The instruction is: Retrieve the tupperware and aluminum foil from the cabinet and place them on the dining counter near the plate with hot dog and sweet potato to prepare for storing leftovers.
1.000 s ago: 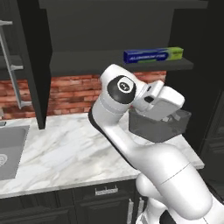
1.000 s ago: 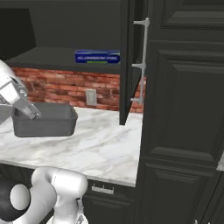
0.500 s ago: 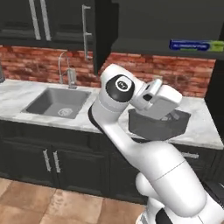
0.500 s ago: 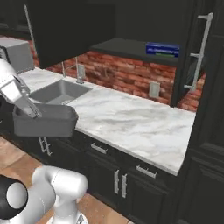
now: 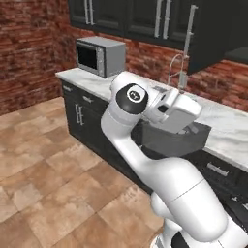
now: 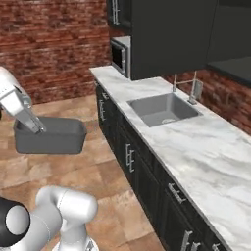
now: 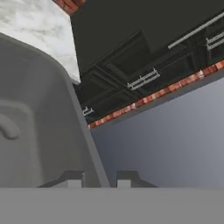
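Along the brick wall ran the kitchen bench [image 6: 206,152], its veined marble top carrying a sink [image 6: 164,109] with a tap [image 5: 175,68] and, at the far end, a microwave [image 5: 99,55]; dark wall cupboards [image 6: 162,34] hung above it, and tiled floor [image 5: 43,160] lay in front. None of this looked like the dining counter, and no plate was to be seen in these views, so the drop-off place was judged to lie elsewhere.

Out from the bench, over the floor, the white arm [image 5: 145,160] carried the tupperware [image 6: 49,136], a grey lidless container held level and clear of every surface. The gripper [image 6: 35,126] was clamped on its near wall, one finger inside and one outside, as the hand view confirmed with the wall [image 7: 81,131] rising between the two tips.

Step in hand, as judged: transport of the first item toward the dining counter, the container being already out of the cabinet. The next move would call for the base to bring the counter and plate into view, then for the arm to lower the container flat beside the plate before the jaws part. The aluminum foil remained to be fetched afterwards. A thin-wall pinch may let the container tilt, so a steady wrist was advisable.
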